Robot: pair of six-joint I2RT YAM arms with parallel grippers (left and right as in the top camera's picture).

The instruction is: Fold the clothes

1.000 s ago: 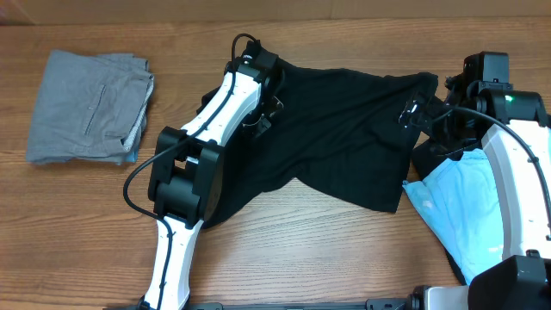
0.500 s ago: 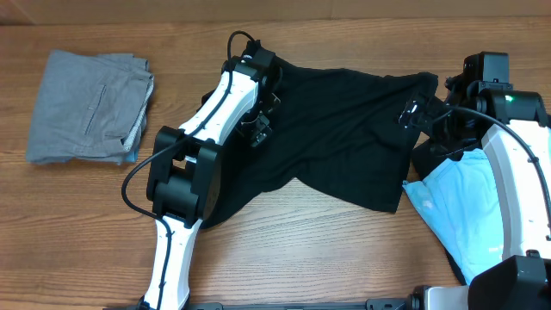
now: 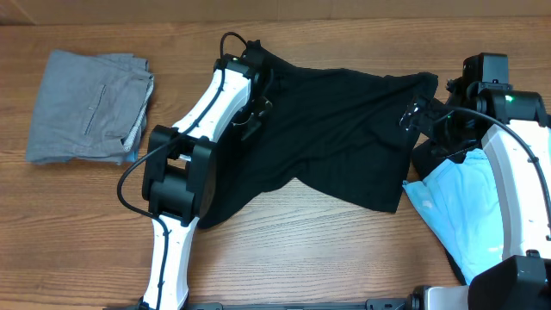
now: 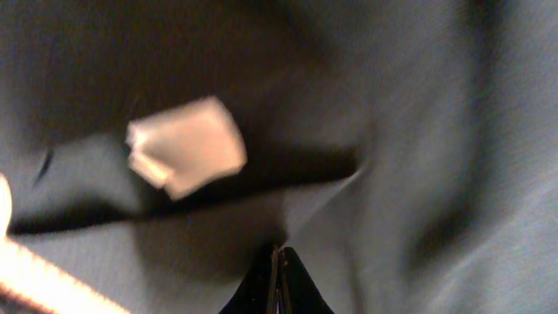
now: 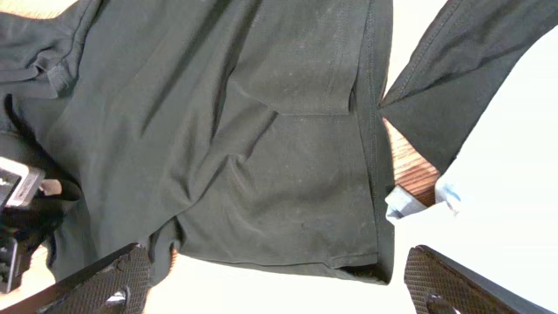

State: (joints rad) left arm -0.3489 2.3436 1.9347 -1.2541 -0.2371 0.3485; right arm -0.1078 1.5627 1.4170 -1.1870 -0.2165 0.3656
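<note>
The wooden bench (image 3: 344, 258) carries everything. The biggest thing on it is the black shirt (image 3: 344, 129), spread out and kinda rumpled across the middle, reaching from the left arm over to the right arm. At the near right there's a light blue garment (image 3: 461, 215), partly under the right arm and just beside the shirt's near right corner. Far left, well apart from the shirt, sits a folded gray pile (image 3: 86, 103). The right hand (image 5: 279, 283) hangs over the shirt's right edge with its fingers spread wide and nothing in them. The left hand (image 4: 277, 266) is down on the far left part of the shirt, fingertips clenched together. I can't tell if any cloth is pinched between them. A small white label (image 4: 186, 145) shows on the fabric near it.
</note>
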